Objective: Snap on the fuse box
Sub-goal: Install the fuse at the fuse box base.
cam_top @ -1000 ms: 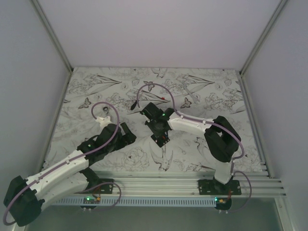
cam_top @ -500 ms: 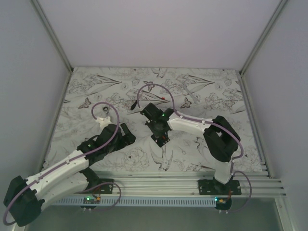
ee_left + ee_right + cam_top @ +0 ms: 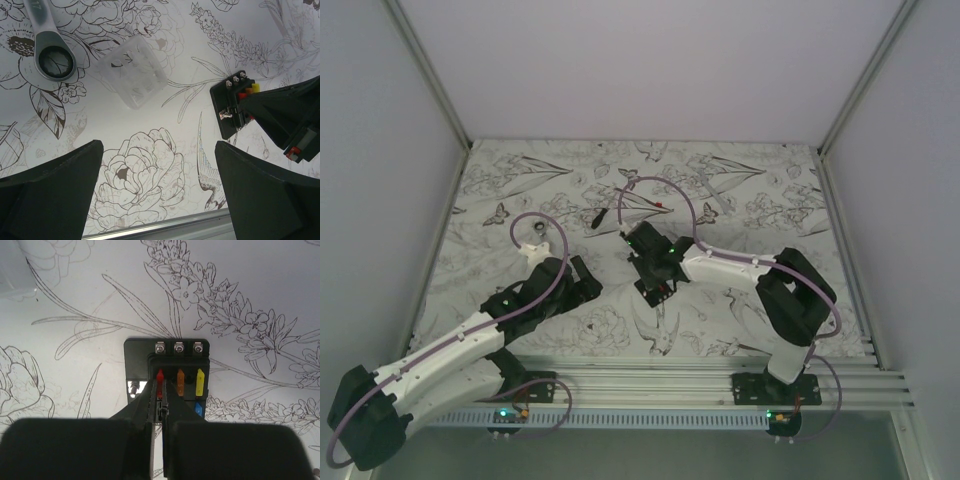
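Note:
The fuse box is a black square block on the flowered table. It shows red, orange, yellow and blue fuses in the right wrist view and also appears in the left wrist view. My right gripper hangs right over it. Its fingers are nearly together, with the red fuse pinched between the tips. My left gripper is left of the box, wide open and empty. A clear plastic cover lies apart from the box.
A metal ratchet wrench lies beyond the cover. A thin black stick tool and a tiny red piece lie farther back. An aluminium rail runs along the near edge. White walls enclose the table.
My right arm has shifted slightly right and nearer over the fuse box, and its cable has shifted right too. The left arm has not moved.

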Robot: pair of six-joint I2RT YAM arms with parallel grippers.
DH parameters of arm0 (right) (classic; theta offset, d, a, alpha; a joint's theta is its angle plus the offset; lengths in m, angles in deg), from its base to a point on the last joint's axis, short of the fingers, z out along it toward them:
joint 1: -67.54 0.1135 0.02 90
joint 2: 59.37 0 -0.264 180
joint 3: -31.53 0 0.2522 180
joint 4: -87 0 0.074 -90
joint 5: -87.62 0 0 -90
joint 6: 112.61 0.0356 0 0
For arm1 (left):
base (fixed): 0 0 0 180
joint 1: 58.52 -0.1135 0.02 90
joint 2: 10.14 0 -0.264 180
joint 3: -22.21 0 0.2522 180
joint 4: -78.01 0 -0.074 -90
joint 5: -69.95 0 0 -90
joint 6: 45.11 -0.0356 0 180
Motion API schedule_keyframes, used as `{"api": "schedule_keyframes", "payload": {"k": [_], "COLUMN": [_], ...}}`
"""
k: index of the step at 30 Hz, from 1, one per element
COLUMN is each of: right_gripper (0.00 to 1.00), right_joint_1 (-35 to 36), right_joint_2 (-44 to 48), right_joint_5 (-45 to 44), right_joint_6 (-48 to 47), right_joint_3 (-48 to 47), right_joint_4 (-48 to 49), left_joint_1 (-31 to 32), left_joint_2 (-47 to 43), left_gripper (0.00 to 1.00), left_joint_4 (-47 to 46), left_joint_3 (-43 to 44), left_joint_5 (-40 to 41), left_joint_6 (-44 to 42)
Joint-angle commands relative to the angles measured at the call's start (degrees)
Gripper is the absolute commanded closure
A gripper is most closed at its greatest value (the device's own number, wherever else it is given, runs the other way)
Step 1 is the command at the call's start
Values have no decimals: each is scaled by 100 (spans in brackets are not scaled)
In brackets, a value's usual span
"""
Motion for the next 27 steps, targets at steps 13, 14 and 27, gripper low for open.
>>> {"api": "schedule_keyframes", "payload": {"k": [13, 14, 27], "right_gripper": [60, 60, 56], "right_joint_1": [-377, -531, -1712], "right_joint_2": [198, 93, -1571], "right_joint_5": [-394, -449, -696], "right_joint_6": [-595, -602, -1031], "right_joint_3": [-1239, -1315, -2422], "right_joint_4": [-690, -578, 988], "left_joint_1": [-27, -27, -97], "left_joint_2": [22, 56, 301], "left_gripper": [0, 0, 0], "left_joint_4": [141, 145, 166], "left_joint_3": [88, 106, 266], "left_joint_5": [32, 41, 20], "left_joint_6": [-143, -182, -397]}}
